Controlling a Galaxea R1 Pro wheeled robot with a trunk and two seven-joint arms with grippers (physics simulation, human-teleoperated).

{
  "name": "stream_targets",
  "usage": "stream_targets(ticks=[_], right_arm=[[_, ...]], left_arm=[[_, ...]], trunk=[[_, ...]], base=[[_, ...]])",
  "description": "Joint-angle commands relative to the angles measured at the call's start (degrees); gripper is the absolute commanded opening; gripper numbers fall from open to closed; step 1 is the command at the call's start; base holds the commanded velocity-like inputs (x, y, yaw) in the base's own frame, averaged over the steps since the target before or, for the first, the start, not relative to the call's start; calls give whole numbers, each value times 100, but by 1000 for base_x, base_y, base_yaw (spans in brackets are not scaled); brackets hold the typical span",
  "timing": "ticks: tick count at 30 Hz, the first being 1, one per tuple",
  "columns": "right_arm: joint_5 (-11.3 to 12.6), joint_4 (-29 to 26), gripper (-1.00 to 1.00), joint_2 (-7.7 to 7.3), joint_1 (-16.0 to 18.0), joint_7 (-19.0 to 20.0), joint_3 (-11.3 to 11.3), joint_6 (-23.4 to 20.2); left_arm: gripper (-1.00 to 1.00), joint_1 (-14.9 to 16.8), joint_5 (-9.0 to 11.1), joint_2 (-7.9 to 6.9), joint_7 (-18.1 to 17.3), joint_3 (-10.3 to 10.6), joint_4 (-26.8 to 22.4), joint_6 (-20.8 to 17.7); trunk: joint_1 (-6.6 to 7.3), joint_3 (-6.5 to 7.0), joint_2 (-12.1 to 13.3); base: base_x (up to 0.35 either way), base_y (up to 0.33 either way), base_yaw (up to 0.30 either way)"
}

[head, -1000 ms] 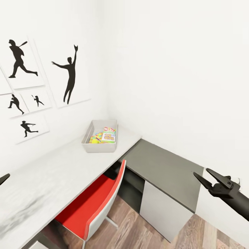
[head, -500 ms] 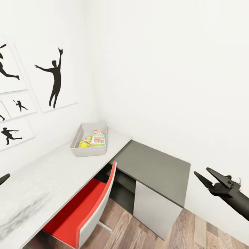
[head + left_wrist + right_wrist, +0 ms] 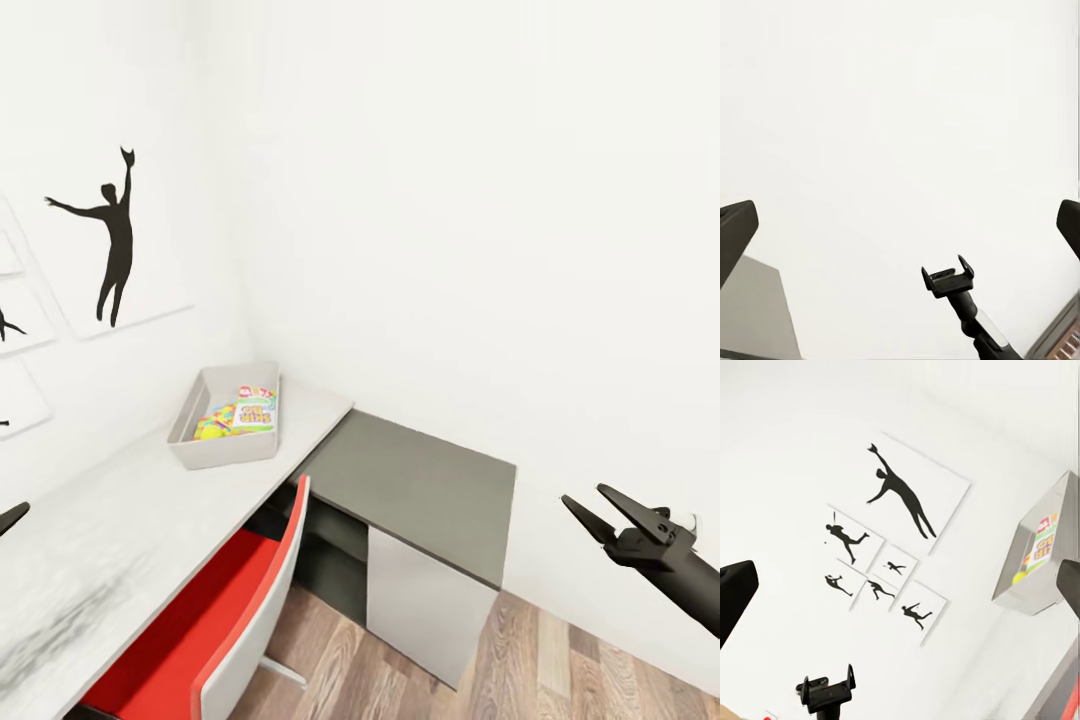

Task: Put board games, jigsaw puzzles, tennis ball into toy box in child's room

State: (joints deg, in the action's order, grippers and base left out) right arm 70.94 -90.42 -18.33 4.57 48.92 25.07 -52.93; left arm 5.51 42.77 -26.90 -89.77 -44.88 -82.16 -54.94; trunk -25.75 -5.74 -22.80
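Note:
The light grey toy box (image 3: pixel 190 450) stands on the table (image 3: pixel 110 530) near the wall corner. Inside it lies a white-green board game (image 3: pixel 258 409) beside bright jigsaw puzzle pieces (image 3: pixel 218 417). A small yellow-green spot (image 3: pixel 206 433) looks like the tennis ball. The toy box (image 3: pixel 1050 585) also appears in the right wrist view. My right gripper (image 3: pixel 582 495) hangs open and holds nothing, low on the right, far from the box. A tip of my left gripper (image 3: pixel 10 518) pokes in at the left edge; its fingers (image 3: pixel 736 232) are spread wide. The bed is out of view.
A red-and-white chair (image 3: pixel 230 610) is tucked under the table. The lower dark grey wing (image 3: pixel 420 480) with a white drawer front (image 3: pixel 420 600) runs along the right wall. Silhouette posters (image 3: pixel 115 240) hang on the left wall. Wood floor (image 3: pixel 560 660) lies on the right.
The camera has turned to the right, so the table, toy box and posters have slid left in the picture. Both grippers keep their places and stay open.

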Motion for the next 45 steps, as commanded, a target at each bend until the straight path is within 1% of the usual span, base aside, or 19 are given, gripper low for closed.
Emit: stream_targets(ticks=[1,17,29,36,45], right_arm=[[-1,0,100,1,8,12,1,-24],[-1,15,100,4,9,3,6,-22],[-1,15,100,5,9,3,-2,-16],[-1,23,100,5,8,3,-2,-15],[-3,24,100,5,7,3,-2,-15]], left_arm=[[100,3,-6,-1,-23,-3,-2,-61],[100,3,2,9,-23,5,-2,7],[100,3,-4,7,-23,4,-2,11],[100,3,0,2,-23,-1,-2,13],[100,3,-5,1,-23,-3,2,15]], trunk=[[-4,-5,-12],[-4,116,-12],[-4,133,-12],[-4,174,-12],[-4,235,-12]], base=[[0,0,-209],[0,0,-208],[-14,0,-38],[-135,36,-187],[-14,3,-214]])
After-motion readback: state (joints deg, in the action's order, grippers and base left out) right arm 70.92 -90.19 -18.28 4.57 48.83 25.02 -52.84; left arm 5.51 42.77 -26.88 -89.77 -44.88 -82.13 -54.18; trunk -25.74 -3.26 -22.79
